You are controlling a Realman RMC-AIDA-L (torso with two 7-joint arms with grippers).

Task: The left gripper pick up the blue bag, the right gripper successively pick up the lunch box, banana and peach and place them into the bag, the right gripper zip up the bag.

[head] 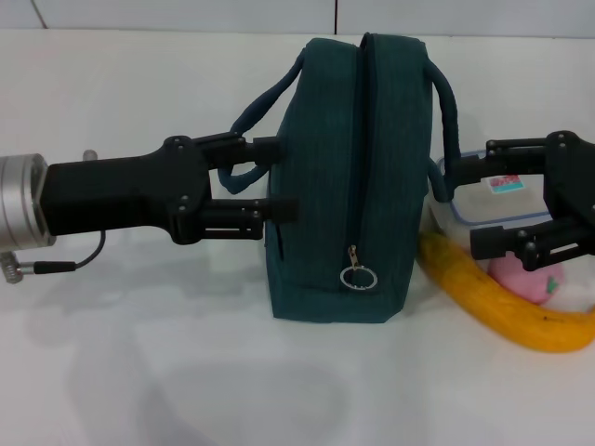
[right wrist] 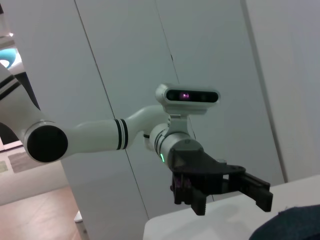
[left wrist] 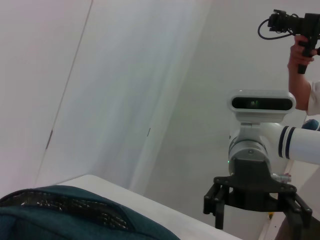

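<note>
The blue bag (head: pixel 344 177) stands upright in the middle of the table, its zipper open and the ring pull (head: pixel 357 277) hanging at the near end. My left gripper (head: pixel 286 179) is open against the bag's left side, its fingers above and below the left handle (head: pixel 249 173). On the bag's right side, my right gripper (head: pixel 460 209) is open over the lunch box (head: pixel 497 200). The banana (head: pixel 493 307) lies in front of the box, with the peach (head: pixel 535 279) behind it. The left wrist view shows the bag's top (left wrist: pixel 65 210) and the right gripper (left wrist: pixel 257 197).
The white table (head: pixel 139 372) runs wide to the front and left. A cable (head: pixel 56 266) hangs under my left wrist. In the left wrist view a person's hand holds a camera (left wrist: pixel 295 25) behind the robot. The right wrist view shows my left gripper (right wrist: pixel 220 187) at the table edge.
</note>
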